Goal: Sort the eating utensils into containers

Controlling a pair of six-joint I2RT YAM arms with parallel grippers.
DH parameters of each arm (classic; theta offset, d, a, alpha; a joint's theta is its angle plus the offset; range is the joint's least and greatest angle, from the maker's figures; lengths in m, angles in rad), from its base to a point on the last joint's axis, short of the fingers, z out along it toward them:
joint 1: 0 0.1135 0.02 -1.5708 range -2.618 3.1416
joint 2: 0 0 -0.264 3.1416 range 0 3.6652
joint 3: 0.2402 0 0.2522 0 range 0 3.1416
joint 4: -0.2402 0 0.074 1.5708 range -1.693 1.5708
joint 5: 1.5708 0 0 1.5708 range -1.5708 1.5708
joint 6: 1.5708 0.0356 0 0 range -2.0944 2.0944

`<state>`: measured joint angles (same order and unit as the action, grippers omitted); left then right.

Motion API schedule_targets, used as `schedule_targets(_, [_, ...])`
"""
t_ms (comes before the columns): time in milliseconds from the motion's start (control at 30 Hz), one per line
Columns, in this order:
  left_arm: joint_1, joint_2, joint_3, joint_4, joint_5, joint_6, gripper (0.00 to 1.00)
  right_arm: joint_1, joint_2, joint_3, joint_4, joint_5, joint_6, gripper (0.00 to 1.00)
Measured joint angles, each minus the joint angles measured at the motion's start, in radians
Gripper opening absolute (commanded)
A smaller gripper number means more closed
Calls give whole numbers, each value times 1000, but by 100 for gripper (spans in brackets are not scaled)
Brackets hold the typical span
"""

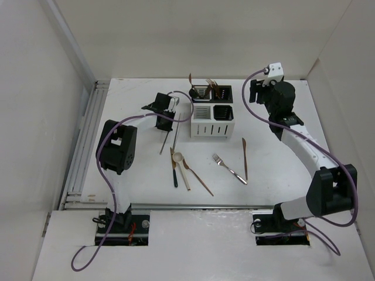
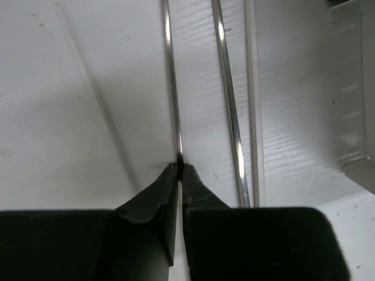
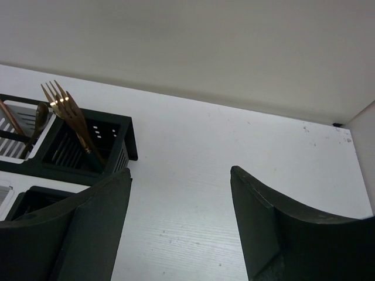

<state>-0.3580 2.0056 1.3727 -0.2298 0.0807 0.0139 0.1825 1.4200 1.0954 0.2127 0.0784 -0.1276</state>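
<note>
Left jaws stood pinched shut on the middle of a thin silver handle (image 2: 173,105), close to the bench (image 2: 47,146), likely so the piece could go end-first into a cell. Beside it lay a second handle (image 2: 229,105), untouched. Just right sat the caddy (image 1: 211,117), with copper forks (image 3: 65,108) standing upright in a back black cell. Right jaws hung wide apart and empty over the bench right of the caddy, seemingly parked out of the way. Nearer the arms a fork (image 1: 229,168), a knife (image 1: 245,158) and spoons (image 1: 183,167) lay loose.
</note>
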Motion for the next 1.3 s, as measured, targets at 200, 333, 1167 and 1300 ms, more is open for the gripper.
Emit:
schedule_targets(200, [0, 0, 0, -1, 6, -5, 0, -5, -64, -39, 2, 26, -23, 74])
schedule_targets(333, [0, 0, 3, -10, 9, -5, 5, -7, -89, -61, 1, 42, -35, 74])
schedule_targets(1167, [-5, 69, 145, -209, 9, 107, 0, -7, -182, -113, -3, 95, -91, 75])
schedule_targets(1300, [19, 66, 144, -209, 63, 88, 0, -7, -199, -116, -3, 101, -95, 75])
